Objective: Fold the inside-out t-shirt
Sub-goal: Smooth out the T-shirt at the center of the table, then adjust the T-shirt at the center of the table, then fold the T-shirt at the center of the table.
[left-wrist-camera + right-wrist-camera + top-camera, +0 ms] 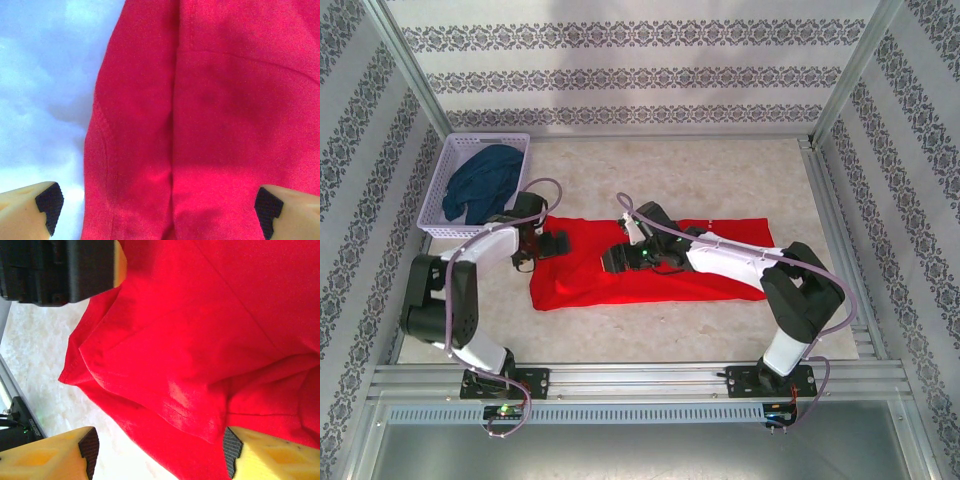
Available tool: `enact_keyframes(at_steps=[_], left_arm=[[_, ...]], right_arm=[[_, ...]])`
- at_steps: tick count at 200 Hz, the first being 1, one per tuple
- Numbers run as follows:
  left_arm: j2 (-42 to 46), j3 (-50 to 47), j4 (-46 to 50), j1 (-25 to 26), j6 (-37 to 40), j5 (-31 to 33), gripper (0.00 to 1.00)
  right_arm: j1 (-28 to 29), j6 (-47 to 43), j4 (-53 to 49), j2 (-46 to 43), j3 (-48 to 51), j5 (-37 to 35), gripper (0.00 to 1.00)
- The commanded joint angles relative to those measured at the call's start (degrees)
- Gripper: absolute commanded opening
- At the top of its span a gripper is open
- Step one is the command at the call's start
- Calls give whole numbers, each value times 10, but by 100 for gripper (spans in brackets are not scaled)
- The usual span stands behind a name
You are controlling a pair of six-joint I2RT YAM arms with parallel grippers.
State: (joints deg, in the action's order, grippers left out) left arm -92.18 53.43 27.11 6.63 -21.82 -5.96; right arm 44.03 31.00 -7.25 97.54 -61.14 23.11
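The inside-out t-shirt (620, 290) lies flat on the table as a long plain-red band running left to right. My left gripper (555, 245) hovers over its left end, close to the cloth. In the left wrist view the left gripper (159, 210) stands wide open, with a lengthwise crease of the t-shirt (220, 100) between its fingers and nothing pinched. My right gripper (612, 260) is over the middle of the band. In the right wrist view the right gripper (160, 450) is open above a folded hem of the t-shirt (190, 340), gripping nothing.
A lavender basket (485, 137) at the back left holds a dark navy garment (485, 180). The left arm's black housing (50, 270) sits close to my right gripper. A metal rail (640, 380) runs along the near edge, and patterned walls enclose the table.
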Motion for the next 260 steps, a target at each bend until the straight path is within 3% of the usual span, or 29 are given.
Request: enact_keyframes(at_steps=[1, 31, 57, 91, 136, 219, 244, 260], left_arm=[[-28, 22, -31, -6, 28, -10, 100], [-41, 20, -31, -5, 31, -38, 100], [-24, -12, -51, 0, 21, -99, 100], [-4, -57, -88, 9, 7, -160, 88], [-6, -68, -118, 39, 0, -174, 72], [-16, -77, -164, 57, -3, -163, 24], [-16, -69, -152, 56, 7, -145, 0], [-10, -59, -120, 56, 13, -120, 0]], right_arm=[[1, -14, 5, -19, 14, -11, 69], [1, -12, 2, -21, 19, -17, 69], [0, -10, 0, -17, 18, -21, 68], [-1, -12, -9, -16, 16, -25, 68], [-5, -11, -11, -16, 14, -23, 67], [-7, -11, -22, -26, 16, -29, 67], [-9, -11, -30, -29, 16, -34, 67], [-15, -15, -38, -41, 19, -41, 67]])
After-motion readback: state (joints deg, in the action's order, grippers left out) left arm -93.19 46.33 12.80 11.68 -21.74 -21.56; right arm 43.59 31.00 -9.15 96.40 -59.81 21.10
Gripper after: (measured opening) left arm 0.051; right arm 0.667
